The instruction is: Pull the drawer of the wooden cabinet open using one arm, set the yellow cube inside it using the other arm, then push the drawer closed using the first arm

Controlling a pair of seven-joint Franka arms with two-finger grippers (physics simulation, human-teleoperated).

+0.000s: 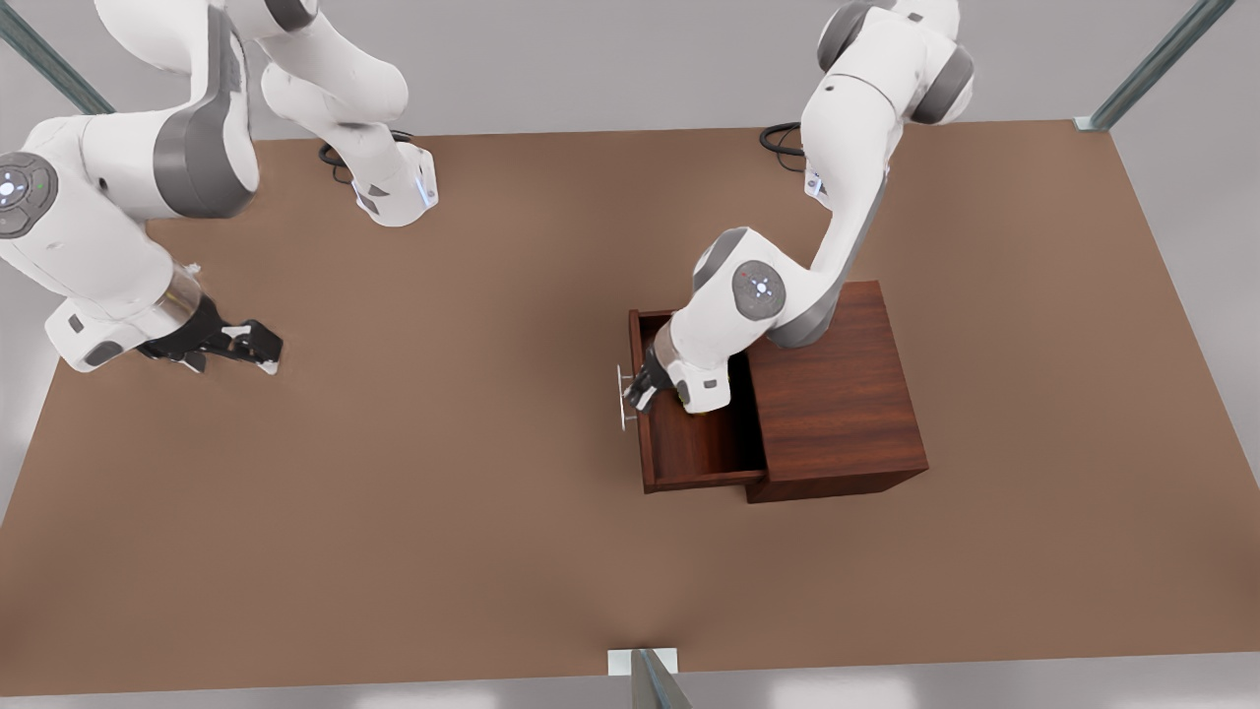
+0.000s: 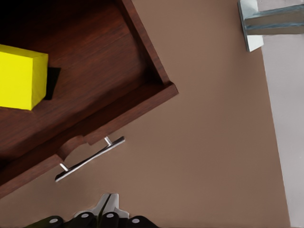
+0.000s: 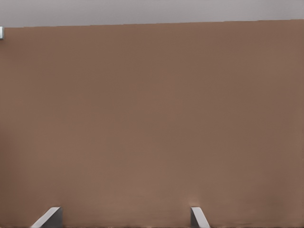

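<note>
The wooden cabinet (image 1: 837,394) stands right of the table's middle in the front view. Its drawer (image 1: 699,448) is pulled out toward the front view's left. The yellow cube (image 2: 21,76) rests on the drawer floor (image 2: 95,61); in the front view the arm covers it. My left gripper (image 1: 640,386) hangs at the drawer's front by the silver bar handle (image 1: 624,397). In the left wrist view its fingertips (image 2: 114,205) are pressed together, shut, a short way off the handle (image 2: 90,159). My right gripper (image 1: 266,350) waits high over the table at the front view's left, open (image 3: 124,218), holding nothing.
The brown table (image 1: 443,512) is bare around the cabinet. Both arm bases (image 1: 394,192) stand at the far edge. A metal post bracket (image 1: 645,665) sits at the near edge, also seen as a bracket (image 2: 256,26) in the left wrist view.
</note>
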